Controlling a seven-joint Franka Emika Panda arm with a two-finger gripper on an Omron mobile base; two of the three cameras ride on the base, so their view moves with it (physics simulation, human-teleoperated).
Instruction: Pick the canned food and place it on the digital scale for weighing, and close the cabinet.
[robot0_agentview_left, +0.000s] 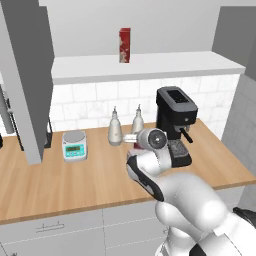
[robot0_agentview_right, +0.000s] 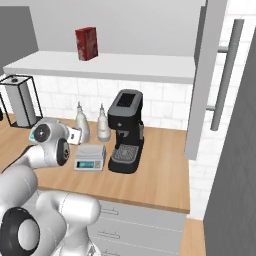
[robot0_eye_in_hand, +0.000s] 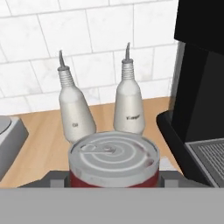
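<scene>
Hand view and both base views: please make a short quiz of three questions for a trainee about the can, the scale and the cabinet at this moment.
1. True or false: the small dark red can with a silver ringed lid stands on the low light-grey digital scale with a teal display.
2. In the hand view, what stands on the wooden counter just behind the can?
A. two white bottles with thin spouts
B. a blue kettle
C. a green bowl
3. In one word: are the flat doors of the large grey wall cabinet open or shut?

Key: 1 false, the scale's platform is bare; 2 A; 3 open.
</scene>
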